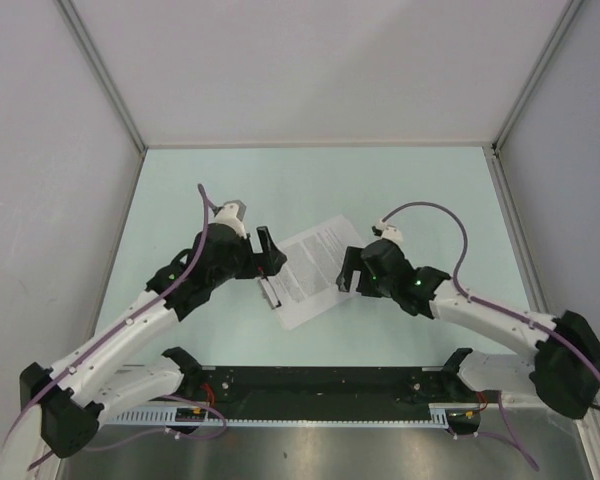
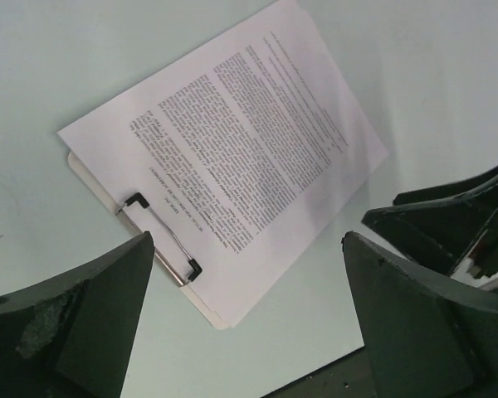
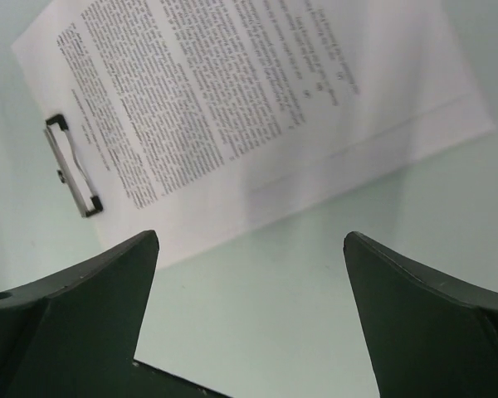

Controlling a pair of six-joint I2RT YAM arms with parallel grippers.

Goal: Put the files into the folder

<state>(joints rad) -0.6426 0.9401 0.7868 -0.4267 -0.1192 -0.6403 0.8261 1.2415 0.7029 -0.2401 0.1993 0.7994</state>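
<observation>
The files (image 1: 318, 262) are a stack of white printed sheets lying slantwise mid-table on the folder, a white clipboard whose rim (image 2: 85, 174) peeks out at the clip end. The silver-black clip (image 2: 159, 239) lies over the sheets' short edge. The stack also shows in the left wrist view (image 2: 249, 141) and the right wrist view (image 3: 232, 99), with the clip (image 3: 70, 166) at its left. My left gripper (image 1: 272, 252) is open and empty above the clip end. My right gripper (image 1: 348, 268) is open and empty above the stack's right edge. Neither gripper touches anything.
The pale green table (image 1: 310, 190) is closed in by grey walls at the back and both sides. A black base rail (image 1: 320, 385) runs along the near edge. The right gripper's dark fingers (image 2: 448, 224) show at the right of the left wrist view.
</observation>
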